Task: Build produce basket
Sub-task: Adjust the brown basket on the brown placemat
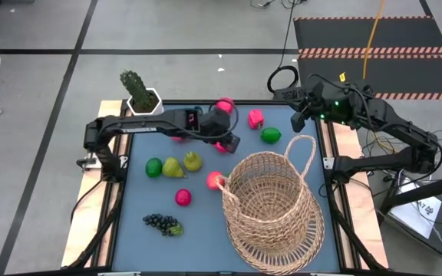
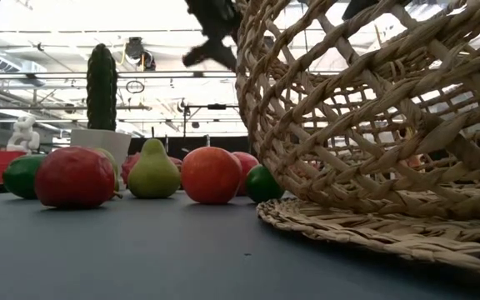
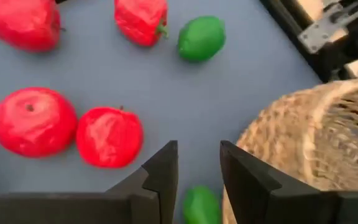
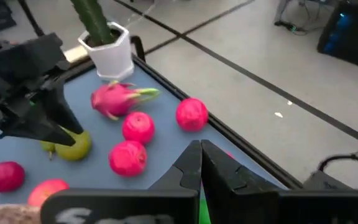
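Observation:
The woven basket (image 1: 271, 211) stands on its flat base at the table's near right, with its loop handle (image 1: 304, 153) at the far rim. It also shows in the low view (image 2: 373, 108). My left gripper (image 1: 232, 142) hangs high above the table just beyond the basket's far-left rim, partly open and empty. Two red apples (image 3: 33, 121) lie below it. My right gripper (image 1: 296, 121) is shut and empty (image 4: 201, 155) over the table's far right. Limes, pears (image 1: 192, 161), apples (image 1: 183, 197) and grapes (image 1: 162, 223) lie on the mat. My left gripper holds nothing between its two fingers (image 3: 163, 171), whose tips are a small gap apart. The fingers slant down toward the basket's rim (image 3: 272, 134).
A potted cactus (image 1: 138, 92) stands at the table's far left corner. A dragon fruit (image 4: 114, 99) and a red fruit (image 1: 255, 119) lie near the far edge. Free mat lies between the grapes and the basket.

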